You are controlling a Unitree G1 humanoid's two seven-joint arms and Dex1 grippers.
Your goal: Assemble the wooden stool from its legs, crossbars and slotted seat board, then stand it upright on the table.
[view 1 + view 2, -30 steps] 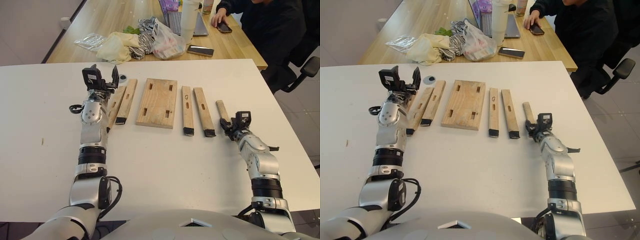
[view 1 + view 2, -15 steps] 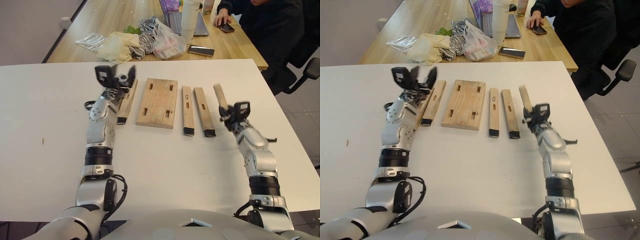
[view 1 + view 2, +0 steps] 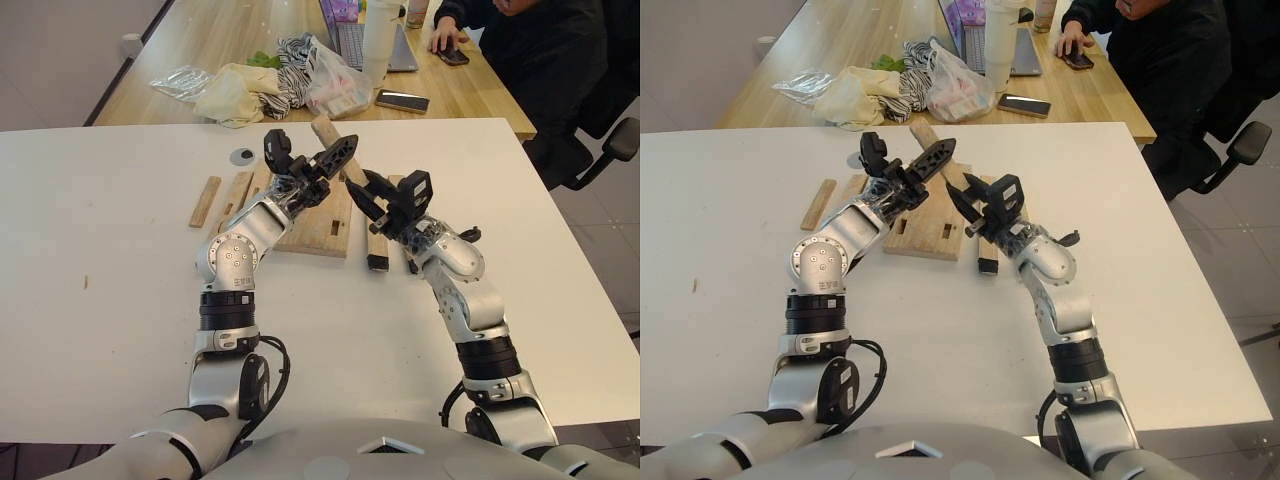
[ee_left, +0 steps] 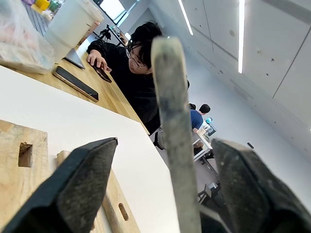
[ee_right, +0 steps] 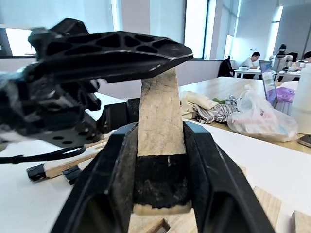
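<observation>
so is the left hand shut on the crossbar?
No, the left hand is open: its fingers stand apart from the crossbar, with a gap on each side.

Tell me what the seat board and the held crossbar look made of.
Both look like bare pale wood: the seat board shows grain and cut slots, the crossbar shows grain too. Its black end may be paint or a rubber cap.

Silver round-jointed arms (image 3: pixel 228 262), black cables (image 3: pixel 272 352), black 2-fingered end effectors (image 5: pixel 160 127) (image 4: pixel 165 145)
</observation>
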